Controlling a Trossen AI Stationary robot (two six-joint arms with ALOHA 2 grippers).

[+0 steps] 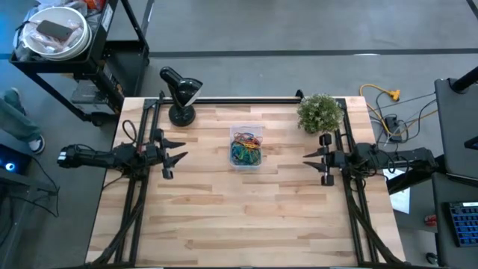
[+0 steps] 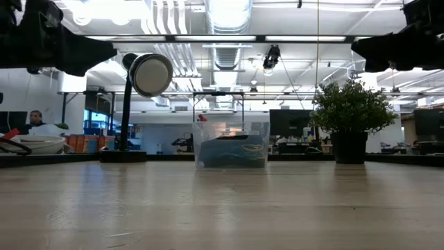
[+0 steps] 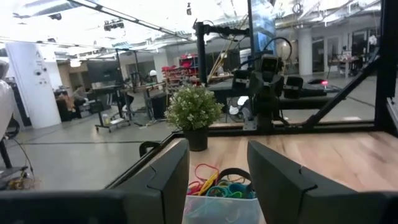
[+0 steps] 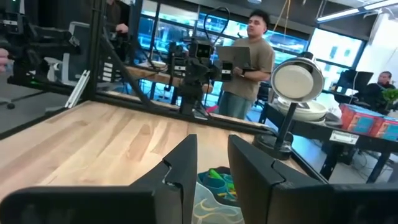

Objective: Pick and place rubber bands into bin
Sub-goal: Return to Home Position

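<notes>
The clear bin [image 1: 245, 146] stands on the table's middle, toward the far side, with a heap of coloured rubber bands [image 1: 245, 151] inside it; it also shows in the low view [image 2: 232, 144]. My left gripper [image 1: 178, 158] hangs open above the table's left edge, pointing level toward the bin, with the bands [image 3: 219, 185] visible between its fingers farther off. My right gripper [image 1: 312, 158] hangs mostly closed over the right edge, also pointing level at the bin [image 4: 211, 193]. Neither gripper has anything between its fingers.
A black desk lamp [image 1: 181, 93] stands at the far left of the table and a potted plant [image 1: 320, 112] at the far right. A person [image 4: 247, 62] stands beyond the table's left side. The wooden tabletop [image 1: 246, 217] stretches bare toward the near edge.
</notes>
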